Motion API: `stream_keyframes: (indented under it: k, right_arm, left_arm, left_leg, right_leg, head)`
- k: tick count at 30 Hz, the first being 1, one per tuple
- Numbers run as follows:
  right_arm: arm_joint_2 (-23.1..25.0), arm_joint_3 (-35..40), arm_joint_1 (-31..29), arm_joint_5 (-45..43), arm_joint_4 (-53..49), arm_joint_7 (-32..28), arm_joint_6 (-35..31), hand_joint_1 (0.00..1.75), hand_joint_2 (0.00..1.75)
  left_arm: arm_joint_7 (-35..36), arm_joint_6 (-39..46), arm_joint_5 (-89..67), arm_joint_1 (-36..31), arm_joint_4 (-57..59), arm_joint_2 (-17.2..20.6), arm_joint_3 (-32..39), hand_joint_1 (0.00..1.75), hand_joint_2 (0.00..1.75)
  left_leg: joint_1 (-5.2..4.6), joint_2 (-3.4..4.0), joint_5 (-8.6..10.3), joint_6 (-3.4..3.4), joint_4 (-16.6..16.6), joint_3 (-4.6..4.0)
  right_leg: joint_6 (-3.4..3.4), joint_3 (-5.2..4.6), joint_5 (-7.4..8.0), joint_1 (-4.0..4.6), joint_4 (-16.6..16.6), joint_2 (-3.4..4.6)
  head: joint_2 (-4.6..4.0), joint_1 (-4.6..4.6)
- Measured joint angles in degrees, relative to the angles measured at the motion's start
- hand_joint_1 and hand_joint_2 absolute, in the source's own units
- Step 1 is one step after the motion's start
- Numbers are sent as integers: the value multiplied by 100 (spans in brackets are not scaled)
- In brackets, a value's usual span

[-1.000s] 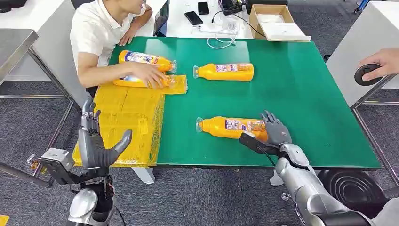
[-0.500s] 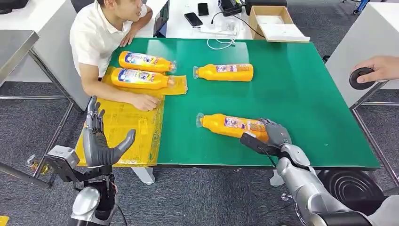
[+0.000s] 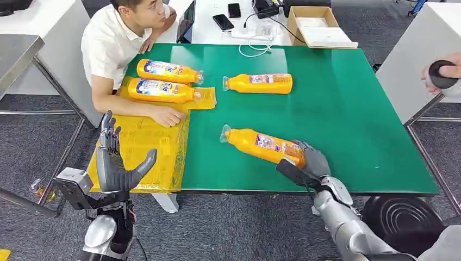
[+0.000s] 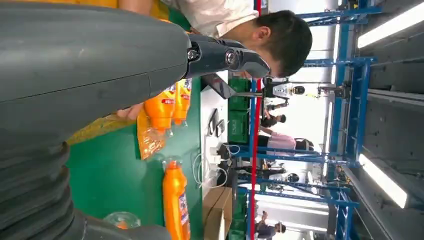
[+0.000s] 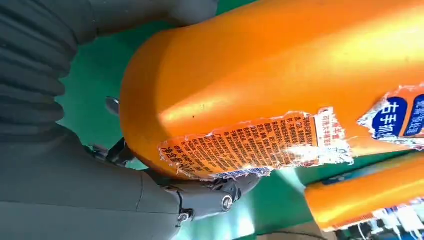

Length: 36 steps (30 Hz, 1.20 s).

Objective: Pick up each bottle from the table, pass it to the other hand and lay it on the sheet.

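Orange bottle [image 3: 261,144] lies tilted near the front edge of the green desk [image 3: 348,119], its base wrapped by the right hand [image 3: 310,163], cap pointing away toward the left; the right wrist view shows a torn white label of small print, too fine to read, and a blue patch with white characters. Another orange bottle [image 3: 258,83] lies on its side farther back on the bare green, well apart. Two more bottles [image 3: 163,80] lie side by side at the far end of the yellow sheet [image 3: 144,141], which hangs over the desk's left edge. A person [image 3: 117,46] in a white shirt leans an arm across that sheet, just in front of the pair. Low on the left, beside the sheet, the left hand [image 3: 117,163] stands upright with fingers spread, holding nothing. Behind the desk sit phones [image 3: 228,15], a white cable and a cardboard box [image 3: 315,24].
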Motion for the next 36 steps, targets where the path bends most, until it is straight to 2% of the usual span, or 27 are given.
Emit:
stream_keyframes:
  k: [5,11,18,30,36]
  right_arm:
    - [188,-372,128,-684,-22,-700,81,175,175]
    - [691,-717,482,-1843,-565,-1517,764,175,175]
    - [1302,-510,1048,-2946,-1833,-1431,1257,175,175]
    - [1495,-104,1335,-3265,-2619,-1335,1384,175,175]
    - [1571,650,1397,-3237,-2789,-968,1790,175,175]
  left_arm:
    - [392,-462,464,30,37,24,-2,0,175]
    - [673,-1220,970,229,77,114,-85,0,175]
    - [774,-1320,964,405,83,162,-149,0,175]
    - [817,-1320,964,454,85,179,-188,0,175]
    - [599,-1534,957,506,2,175,-260,0,175]
  left_leg:
    - [0,0,0,0,0,-5]
    - [2,-4,0,-1,0,-21]
    - [4,-5,0,-1,-2,-32]
    - [1,-7,0,0,-1,-32]
    - [6,-5,0,-1,-2,-33]
  right_leg:
    - [0,0,0,0,1,0]
    - [0,-17,-1,1,3,0]
    - [-3,-29,-4,1,2,-1]
    - [-2,-27,-2,0,2,-1]
    - [-4,-30,-3,3,3,-1]
  head:
    - [0,2]
    - [0,0]
    - [0,2]
    - [0,2]
    - [0,2]
